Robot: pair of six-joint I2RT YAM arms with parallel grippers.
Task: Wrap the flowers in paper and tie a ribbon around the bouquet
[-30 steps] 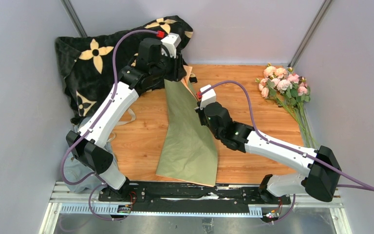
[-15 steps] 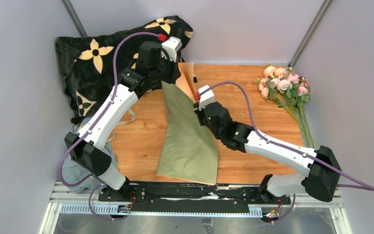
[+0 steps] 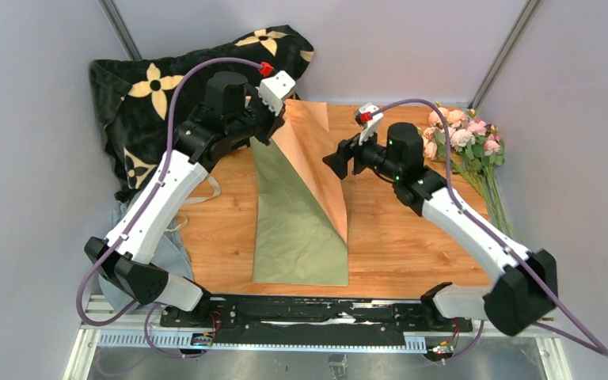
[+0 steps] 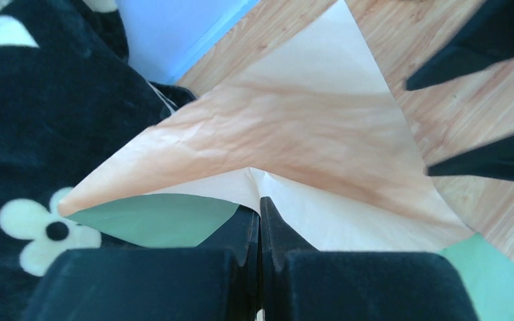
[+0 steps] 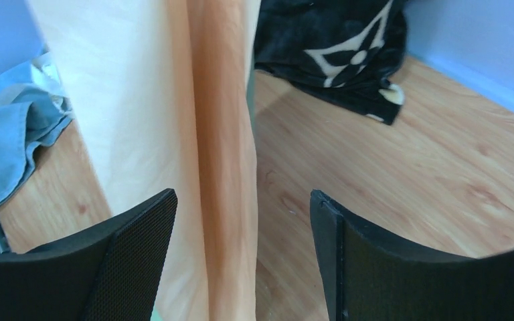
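My left gripper point(image 3: 272, 120) is shut on the top edge of the paper and holds it up off the wood. The tan-peach side point(image 3: 317, 158) hangs as a fold over the olive-green side point(image 3: 293, 237), whose lower end lies flat. In the left wrist view the jaws point(image 4: 260, 200) pinch the tan paper point(image 4: 294, 127), with green point(image 4: 154, 217) showing beneath. My right gripper point(image 3: 337, 162) stands open just right of the fold, holding nothing; the tan fold point(image 5: 221, 134) hangs ahead of its fingers. The flowers point(image 3: 463, 134) lie apart at the back right. A cream ribbon point(image 3: 210, 188) peeks out by the left arm.
A black pillow point(image 3: 150, 95) with tan flower prints leans at the back left. Pale blue-grey cloth point(image 3: 170, 253) lies bunched at the left edge of the wooden board point(image 3: 412, 245). Grey walls close in on three sides.
The right gripper opened, let go of the paper and swung up and right toward the flowers. The left gripper shut on the paper's top edge and lifted it, so the tan side now drapes over.
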